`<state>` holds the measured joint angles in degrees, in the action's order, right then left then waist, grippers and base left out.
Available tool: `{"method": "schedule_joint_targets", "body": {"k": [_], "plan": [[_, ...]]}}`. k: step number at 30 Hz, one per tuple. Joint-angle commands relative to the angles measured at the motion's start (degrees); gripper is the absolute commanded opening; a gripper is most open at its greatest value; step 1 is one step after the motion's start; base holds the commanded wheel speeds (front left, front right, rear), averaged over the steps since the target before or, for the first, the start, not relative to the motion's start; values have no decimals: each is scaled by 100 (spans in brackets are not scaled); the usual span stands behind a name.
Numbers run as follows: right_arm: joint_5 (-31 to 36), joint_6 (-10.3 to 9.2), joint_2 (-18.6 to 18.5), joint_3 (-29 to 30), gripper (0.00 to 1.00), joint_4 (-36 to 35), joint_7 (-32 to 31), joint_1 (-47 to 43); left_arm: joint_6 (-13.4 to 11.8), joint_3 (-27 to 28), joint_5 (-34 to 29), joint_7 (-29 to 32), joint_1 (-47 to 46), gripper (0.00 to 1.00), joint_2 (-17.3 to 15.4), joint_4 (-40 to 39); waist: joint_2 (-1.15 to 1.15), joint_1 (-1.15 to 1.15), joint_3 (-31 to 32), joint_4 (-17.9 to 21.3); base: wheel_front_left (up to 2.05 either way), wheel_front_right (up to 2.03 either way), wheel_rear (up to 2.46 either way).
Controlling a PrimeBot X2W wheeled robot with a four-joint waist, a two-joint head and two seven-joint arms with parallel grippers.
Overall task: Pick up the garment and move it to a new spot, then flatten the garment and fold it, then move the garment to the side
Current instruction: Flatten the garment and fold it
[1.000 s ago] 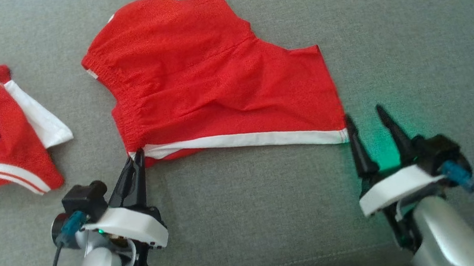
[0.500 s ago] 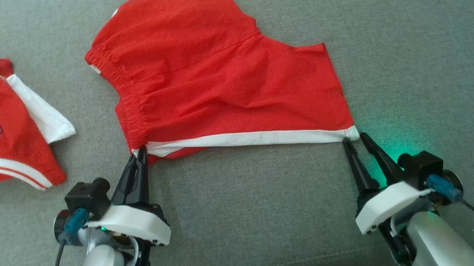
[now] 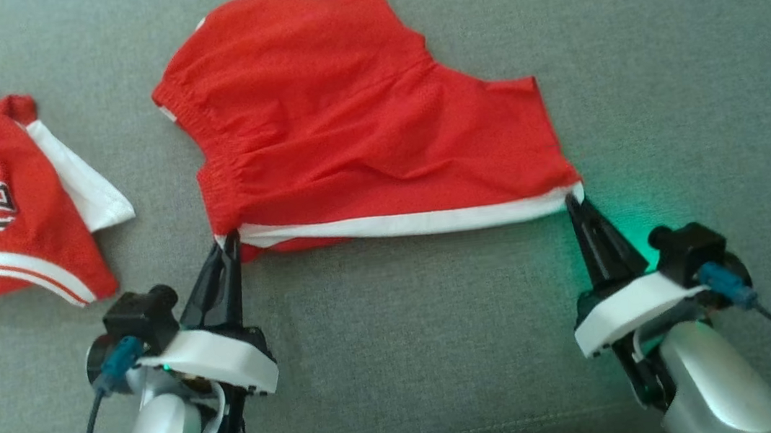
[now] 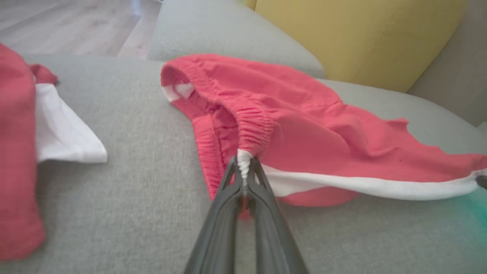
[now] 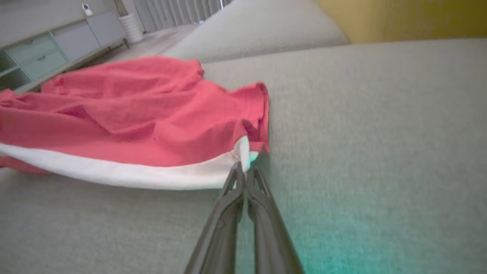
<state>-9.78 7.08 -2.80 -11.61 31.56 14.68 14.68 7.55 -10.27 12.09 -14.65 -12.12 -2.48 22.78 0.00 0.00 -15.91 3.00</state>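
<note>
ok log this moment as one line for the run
phase: grasping | left gripper: shut on shorts, waistband corner | right gripper: shut on shorts, leg-hem corner | shorts: lying on sofa

A: Where's your left gripper (image 3: 228, 240)?
B: Lower left in the head view, fingers pressed together, pointing up and slightly right.
A: And your right gripper (image 3: 572, 201)?
B: Lower right, pinched tight too, leaning left. You've got both tips level, well apart.
</note>
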Motion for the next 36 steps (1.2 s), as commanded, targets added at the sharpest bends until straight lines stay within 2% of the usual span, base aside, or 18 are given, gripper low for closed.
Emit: {"method": "schedule_joint_targets", "body": {"k": [1, 5, 6, 10, 15, 19, 24, 28, 32, 33, 36], "plan": [[-68, 41, -8, -93, 0, -285, 32, 50, -7, 222, -13, -35, -159, 0, -45, -254, 0, 0, 102, 10, 0, 0, 0], [-209, 41, -8, -50, 0, -949, 32, 151, -7, 147, -48, -35, -289, 0, -174, -624, 0, 0, 396, 58, 0, 0, 0], [-255, 41, -8, 8, 0, -1266, 32, 266, -7, 68, -56, -35, -423, 0, -322, -813, 0, 0, 590, 92, 0, 0, 0], [-262, 41, -32, 67, 0, -1736, 32, 641, -7, -102, -22, -35, -920, 0, -729, -1159, 0, 0, 950, 129, 0, 0, 0], [-495, 41, -335, 39, 0, -2062, 26, 1312, -7, -460, 245, -35, -1813, 0, -1254, -1268, 0, 0, 1355, 125, 0, 0, 0], [-685, 41, -609, 4, 0, -2307, -197, 2007, -7, -789, 611, 168, -2789, 0, -1472, -970, 0, 0, 1419, 86, 0, 0, 0], [-797, 41, -735, 59, 0, -2341, -575, 2929, -7, -867, 903, 664, -3882, 0, -1537, -623, 0, 0, 1017, 41, 0, 0, 0], [-760, 41, -672, 120, 0, -1929, -749, 3610, -7, -904, 903, 891, -4414, 0, -1536, -232, 0, 0, 442, -8, 0, 0, 0], [-563, 41, -633, 142, 0, -1465, -691, 4220, -37, -933, 766, 795, -4805, 0, -1551, 109, 0, 0, -16, -31, 0, 0, 0], [-382, 41, -601, 182, 0, -1090, -551, 4679, -78, -901, 694, 580, -5137, 0, -1526, 347, 0, 0, -284, -33, 0, 0, 0], [-221, 41, -525, 311, 0, -755, -348, 5143, -139, -856, 603, 298, -5524, 0, -1485, 535, 0, 0, -509, -26, 0, 0, 0]]}}
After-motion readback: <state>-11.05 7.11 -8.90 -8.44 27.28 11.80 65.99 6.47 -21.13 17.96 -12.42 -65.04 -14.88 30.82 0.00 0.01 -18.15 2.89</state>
